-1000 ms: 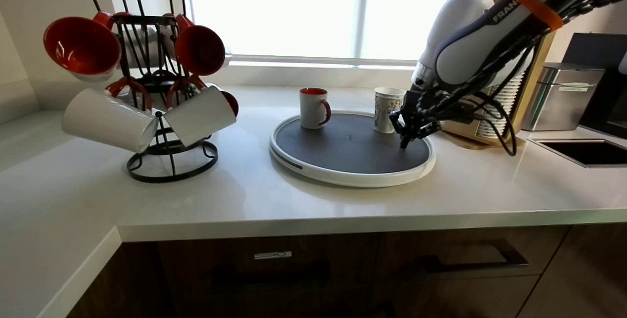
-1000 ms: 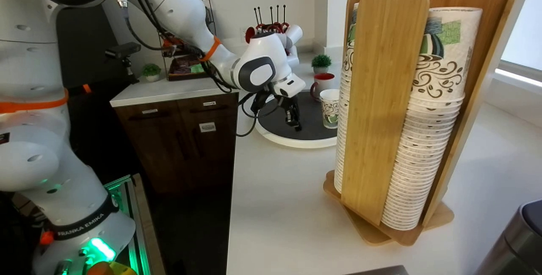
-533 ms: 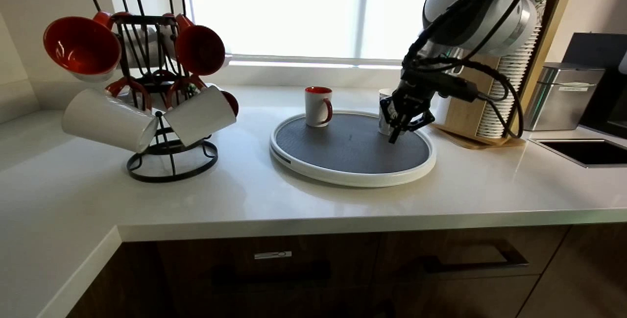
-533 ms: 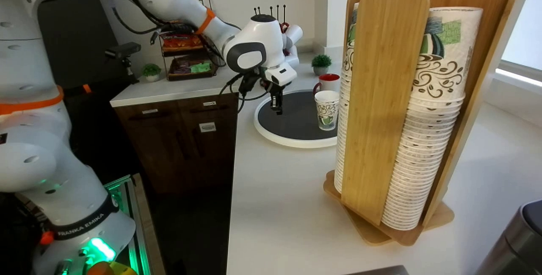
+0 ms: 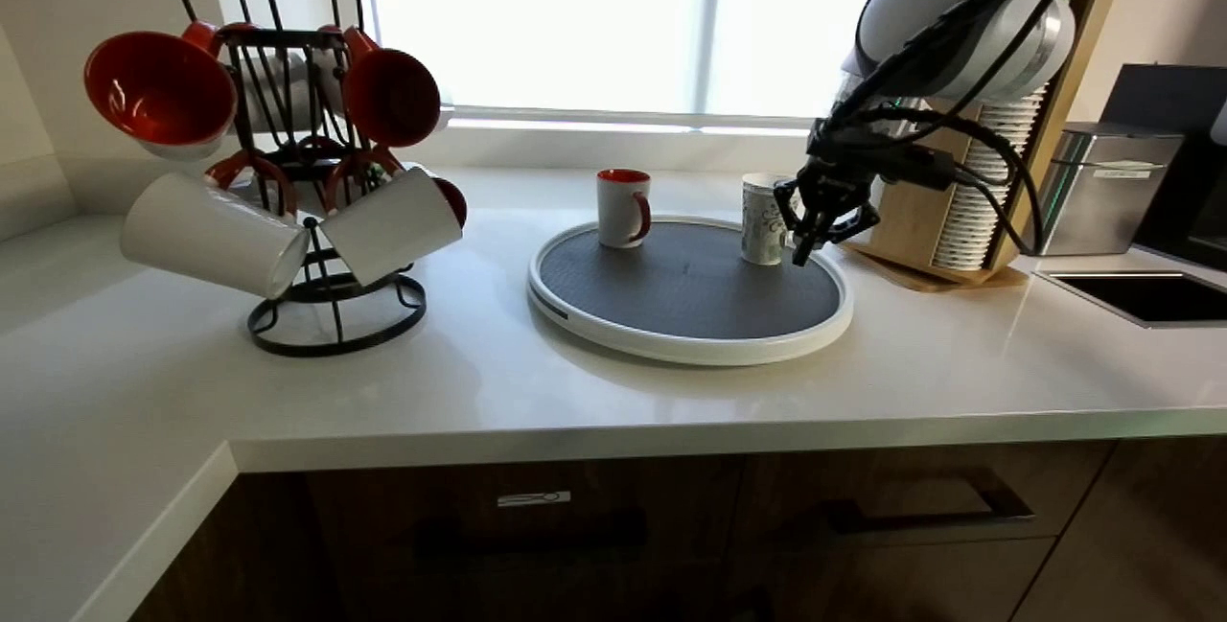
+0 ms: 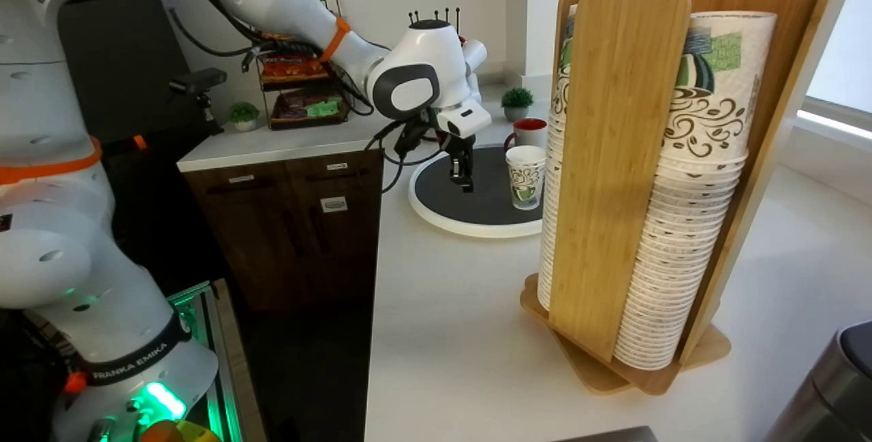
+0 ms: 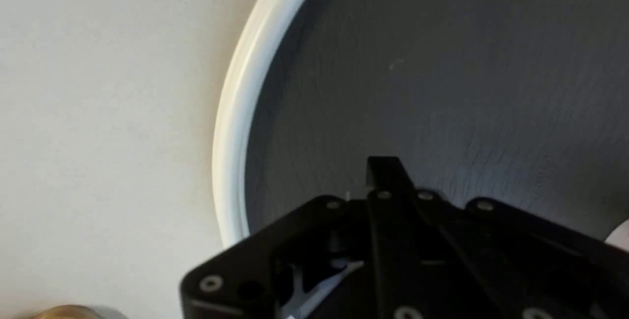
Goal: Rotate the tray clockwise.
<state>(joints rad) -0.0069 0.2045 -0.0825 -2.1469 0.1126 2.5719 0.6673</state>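
1. We list nearest one bamboo cup holder (image 6: 616,156), stacked with paper cups (image 6: 671,251), on the white countertop (image 6: 449,346).
2. One round turntable tray (image 6: 480,214), dark grey with raised white rim, beyond the holder on the same countertop.
3. One Robotiq gripper (image 6: 466,187), jaws drawn fully together, over the tray; contact we cannot tell.
4. One printed paper cup (image 6: 526,178), upright on the tray.
5. One red-lined white mug (image 6: 533,139), upright behind that cup.
6. One black wire mug rack (image 5: 331,290), farthest.

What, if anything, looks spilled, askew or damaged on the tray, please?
A faint pale mark stands out against the dark tray; scratch or residue, I cannot tell. The mug and paper cup on it stand upright.
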